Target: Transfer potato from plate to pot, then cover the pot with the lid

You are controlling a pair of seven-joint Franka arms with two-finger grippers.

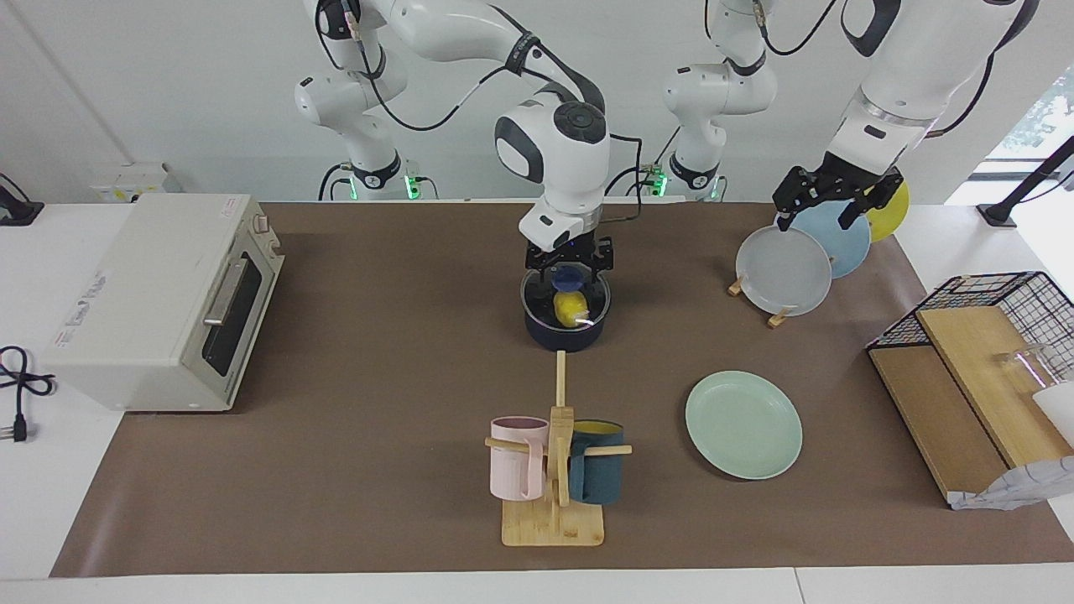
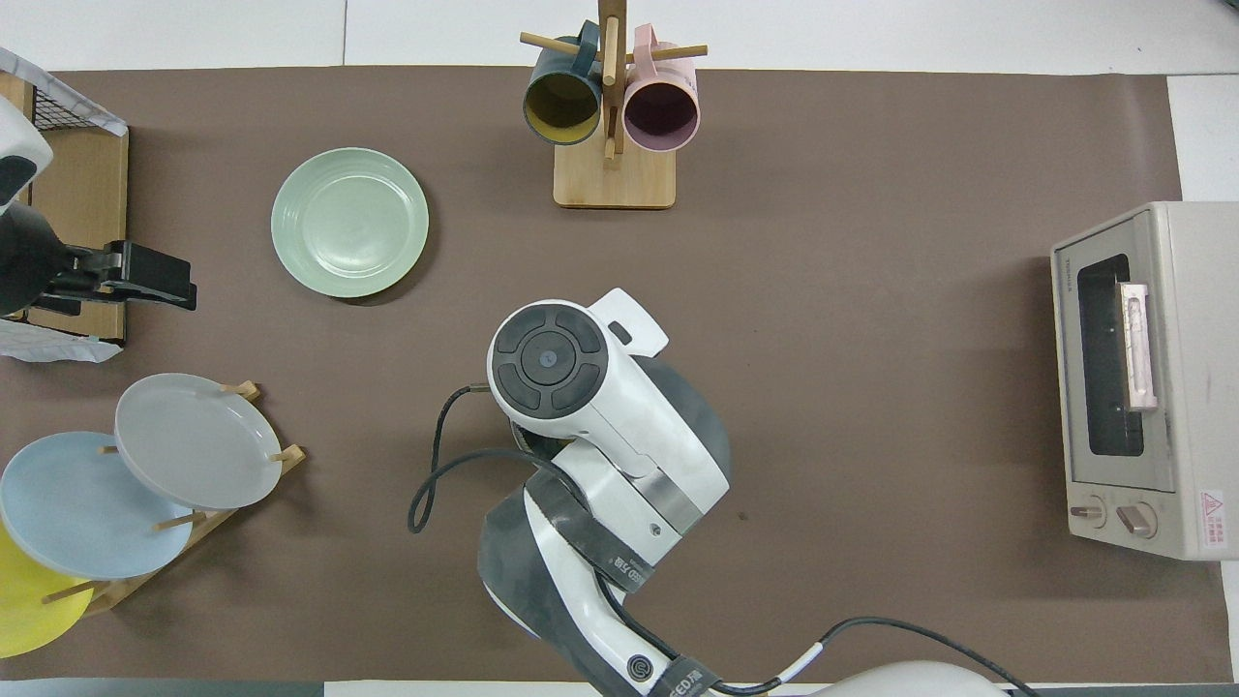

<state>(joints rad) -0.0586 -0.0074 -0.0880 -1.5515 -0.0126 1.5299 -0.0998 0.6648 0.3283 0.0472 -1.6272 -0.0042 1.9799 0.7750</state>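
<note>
In the upper middle of the facing view the pot (image 1: 567,329) stands on the brown mat, the lid (image 1: 565,298) sits on its rim, and the potato (image 1: 570,308) shows yellow through the glass inside it. The right gripper (image 1: 569,270) hangs straight over the lid's blue knob (image 1: 569,276), its fingers spread to either side of the knob and just above the glass; I cannot tell whether they touch it. In the overhead view the right arm covers the pot almost entirely. The plate (image 1: 743,424) lies bare at the lower right of the facing view, beside the mug stand (image 1: 555,470). The left gripper (image 1: 826,198) waits at the upper right, fingers spread wide over the plate rack (image 1: 780,270).
</note>
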